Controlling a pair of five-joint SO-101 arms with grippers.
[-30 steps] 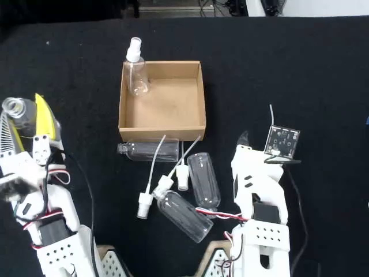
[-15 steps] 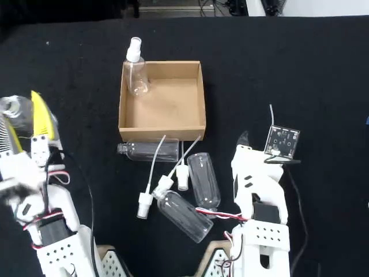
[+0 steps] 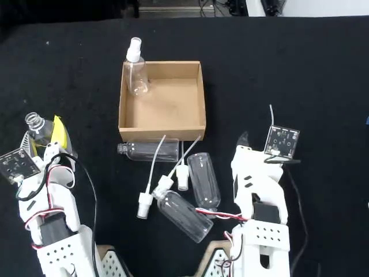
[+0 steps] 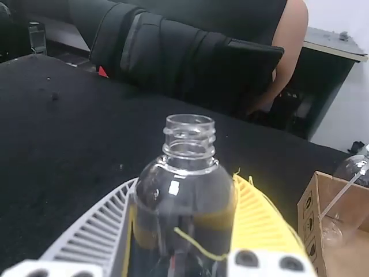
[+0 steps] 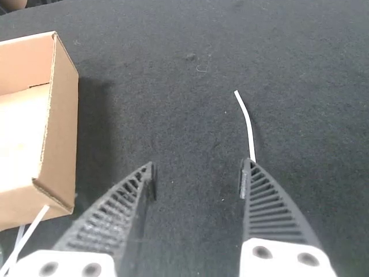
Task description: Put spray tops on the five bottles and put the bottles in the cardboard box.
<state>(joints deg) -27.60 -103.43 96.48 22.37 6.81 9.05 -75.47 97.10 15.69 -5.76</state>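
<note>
The uncapped bottle (image 4: 185, 187) looks like thin, clear, empty plastic: I'd judge it very light, smooth enough to slip, and likely to dent under a hard squeeze. The sensible hold is on the round body below the shoulder, which leaves the threaded neck free for a spray top. That is how the left gripper (image 3: 41, 134) has it, with the grey and yellow jaws closed against the belly on either side and the open neck pointing roughly upward. It sits at the near left of the black table (image 3: 300, 69), well apart from the cardboard box (image 3: 162, 131). The left arm is folded close over its base, wrist tipped back. In the box's far left corner stands one capped bottle (image 3: 136, 72). Three bare bottles lie on the table in front of the box, the nearest (image 3: 151, 151) just beside its front wall. White spray tops (image 3: 183, 176) with long dip tubes are scattered among them. The right gripper (image 5: 196, 173) hangs over a spray top on the table beside the box's corner, jaws apart and holding nothing.
</note>
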